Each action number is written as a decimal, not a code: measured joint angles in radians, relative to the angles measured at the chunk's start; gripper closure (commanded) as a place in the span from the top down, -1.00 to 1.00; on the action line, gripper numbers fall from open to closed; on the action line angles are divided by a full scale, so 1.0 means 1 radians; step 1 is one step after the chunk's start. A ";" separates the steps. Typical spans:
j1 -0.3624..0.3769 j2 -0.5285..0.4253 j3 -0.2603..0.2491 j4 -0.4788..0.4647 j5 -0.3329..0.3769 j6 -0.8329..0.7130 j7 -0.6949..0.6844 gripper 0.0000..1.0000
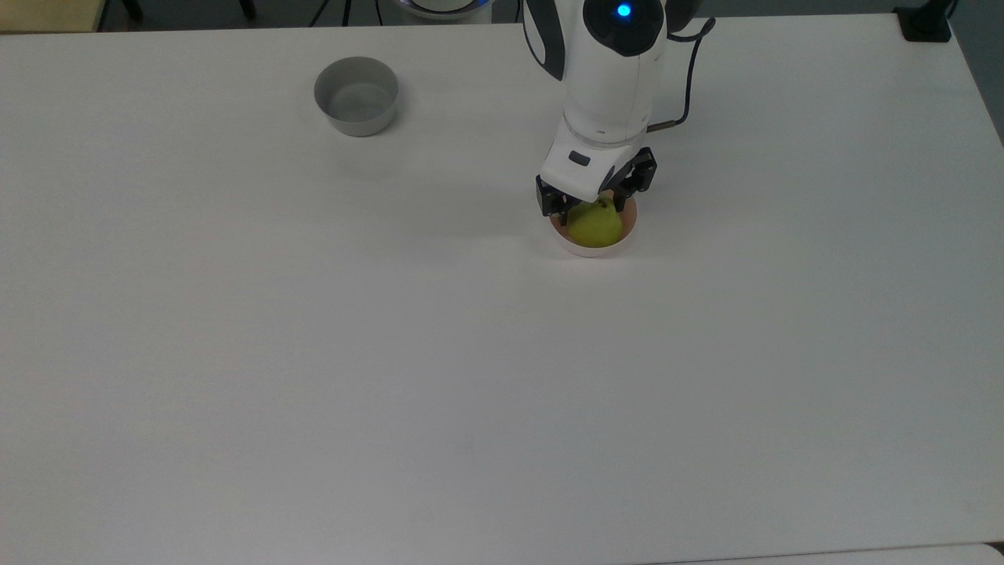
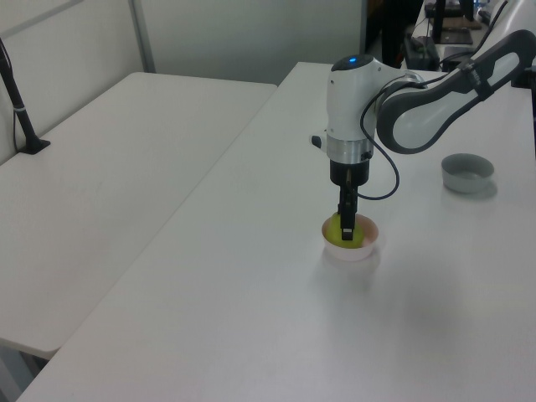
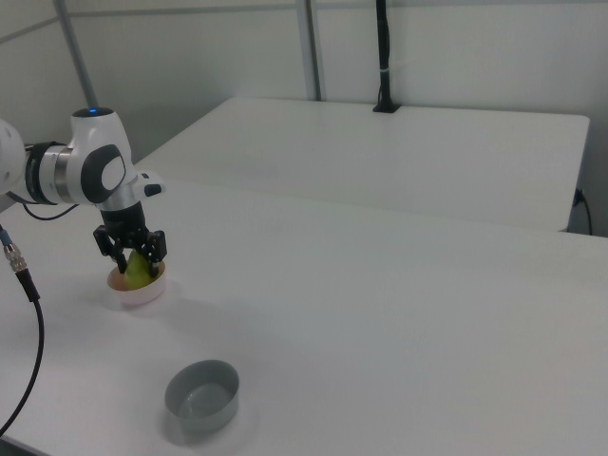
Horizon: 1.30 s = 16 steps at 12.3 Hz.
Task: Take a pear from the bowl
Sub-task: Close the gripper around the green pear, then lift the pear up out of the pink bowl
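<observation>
the gripper (image 1: 594, 205) straddles the pear (image 1: 596, 224) in the bowl (image 1: 590, 248), jaws spread wide.

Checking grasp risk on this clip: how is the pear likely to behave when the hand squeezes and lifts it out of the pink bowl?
The pear is rounded and smooth-looking, so it may slip or rotate between the fingers of the hand straddling it. It looks firm, probably keeping its shape. The bowl is small and looks light, so it could shift if the pear drags on it.

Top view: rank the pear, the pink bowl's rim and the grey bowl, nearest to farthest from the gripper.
1. The pear, between the gripper fingers.
2. The pink bowl, its rim just around the pear.
3. The grey bowl, far toward the top view's upper left.
</observation>
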 measured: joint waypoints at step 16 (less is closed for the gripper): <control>-0.012 -0.146 -0.002 0.016 0.000 -0.104 0.000 -1.00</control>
